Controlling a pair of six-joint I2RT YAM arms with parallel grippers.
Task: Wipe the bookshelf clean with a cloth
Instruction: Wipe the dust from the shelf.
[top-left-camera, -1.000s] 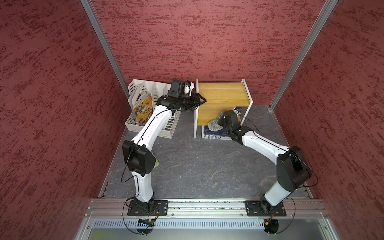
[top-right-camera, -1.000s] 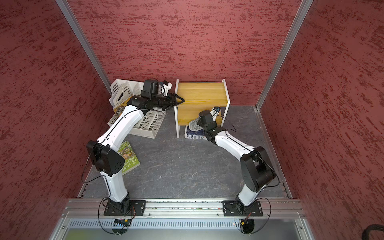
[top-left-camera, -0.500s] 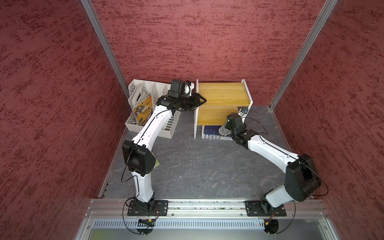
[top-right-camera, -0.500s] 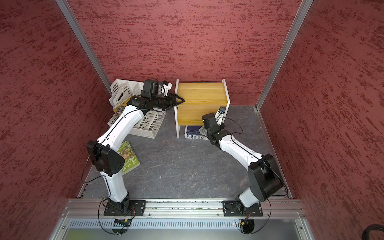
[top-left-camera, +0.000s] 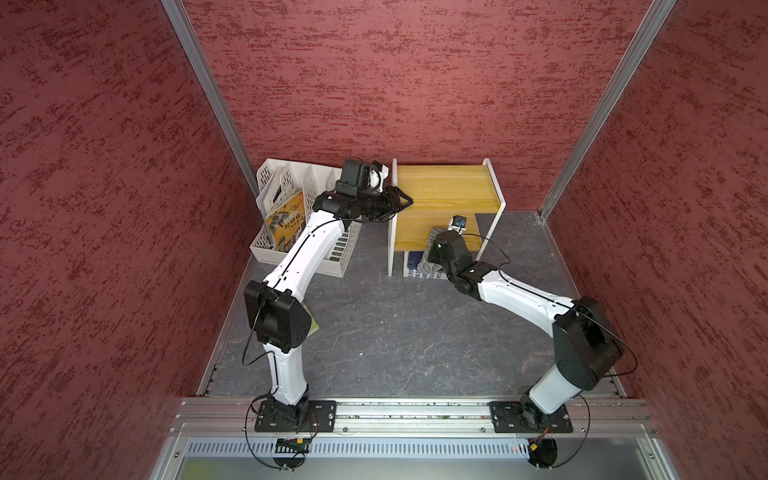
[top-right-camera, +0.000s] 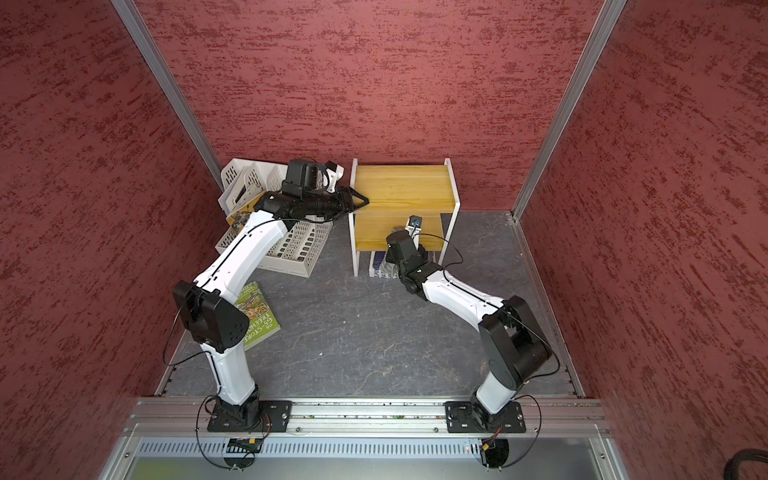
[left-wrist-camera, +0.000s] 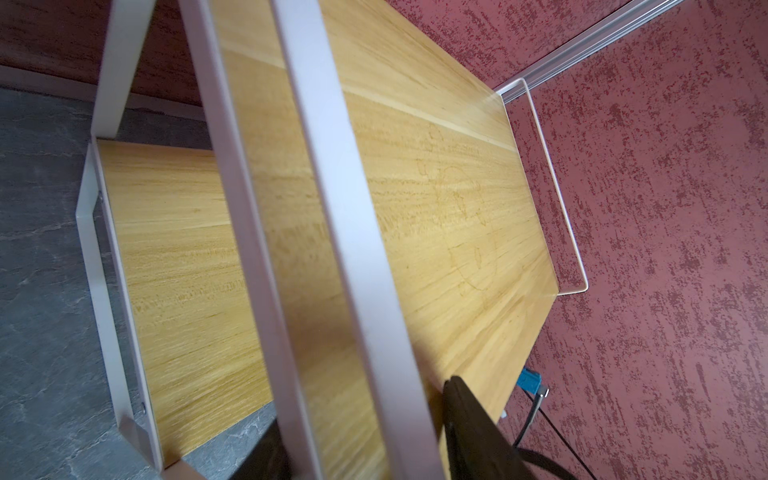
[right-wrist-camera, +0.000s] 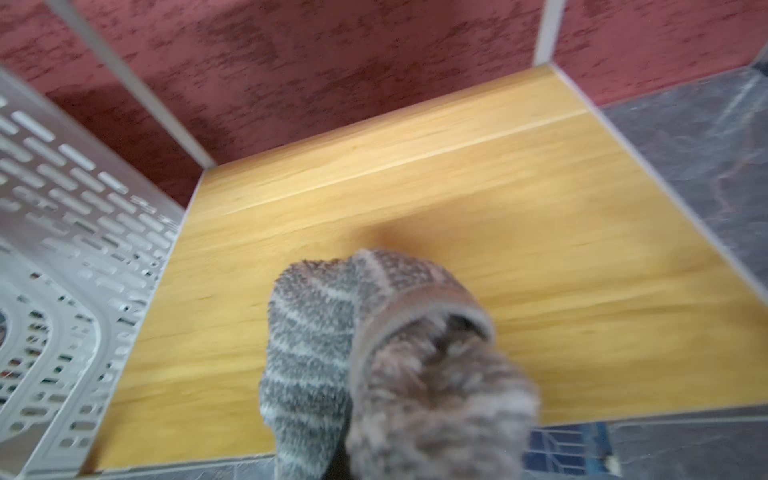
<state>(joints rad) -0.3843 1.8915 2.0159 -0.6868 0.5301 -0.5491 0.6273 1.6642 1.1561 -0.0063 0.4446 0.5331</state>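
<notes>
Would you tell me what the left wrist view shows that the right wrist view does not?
Only the left wrist view: the left gripper straddling a white side panel of the bookshelf, and faint ring marks on its upper board. Only the right wrist view: the bunched cloth and the white file organizer. Both: the shelf's yellow boards, the red wall, the grey floor.

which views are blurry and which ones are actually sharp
right wrist view: smeared throughout, the cloth up close fuzziest, the shelf board and white file rack streaked; left wrist view: the near side panel is soft, the far board sharp enough to show faint ring marks; both top views: crisp and evenly lit
</notes>
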